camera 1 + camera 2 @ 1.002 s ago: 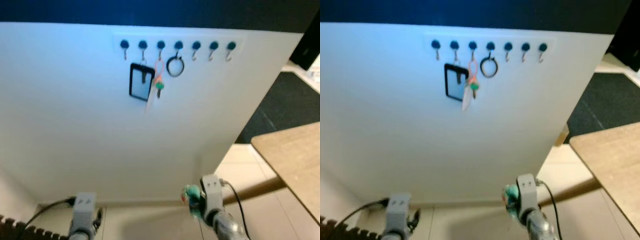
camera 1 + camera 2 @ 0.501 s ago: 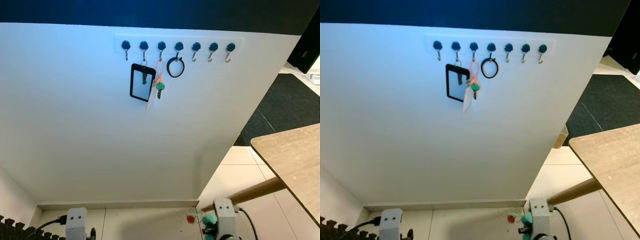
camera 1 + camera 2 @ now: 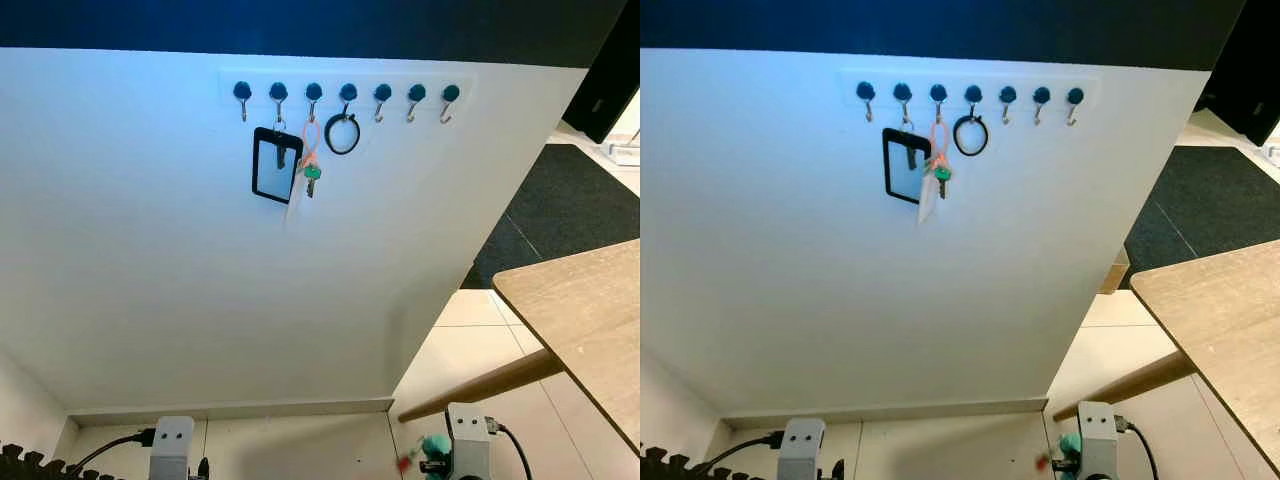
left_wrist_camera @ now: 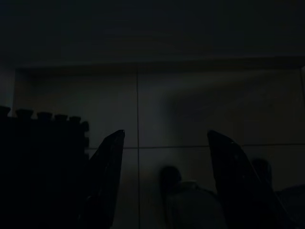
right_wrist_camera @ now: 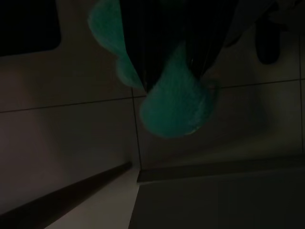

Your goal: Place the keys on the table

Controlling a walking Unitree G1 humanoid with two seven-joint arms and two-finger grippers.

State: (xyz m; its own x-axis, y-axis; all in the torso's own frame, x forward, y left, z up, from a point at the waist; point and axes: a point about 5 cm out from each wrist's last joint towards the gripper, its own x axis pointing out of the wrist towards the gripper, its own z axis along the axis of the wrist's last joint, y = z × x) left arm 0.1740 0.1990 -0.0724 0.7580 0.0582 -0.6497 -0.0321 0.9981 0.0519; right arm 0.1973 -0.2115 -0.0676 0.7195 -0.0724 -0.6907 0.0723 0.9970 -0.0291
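Note:
My right gripper (image 5: 174,71) hangs low near the floor, shut on a bunch of keys with a teal fluffy pompom (image 5: 176,107). In the left eye view the pompom (image 3: 434,446) and a small red tag (image 3: 402,463) show beside my right wrist (image 3: 468,438). The wooden table (image 3: 585,310) stands to my right, higher than the gripper. My left gripper (image 4: 165,135) hangs idle over the tiled floor, open with nothing between its fingers. The keys' metal parts are hidden in the dark.
A white wall ahead carries a row of blue hooks (image 3: 345,93). On them hang a black card holder (image 3: 275,165), another key set on an orange loop (image 3: 310,160) and a black ring (image 3: 342,134). A dark rug (image 3: 565,205) lies behind the table. A black foam mat edge (image 4: 43,143) is at my left.
My right arm has dropped lower and shifted right, still carrying the teal pompom. The head view has steadied and drifted a little. The left arm keeps hanging.

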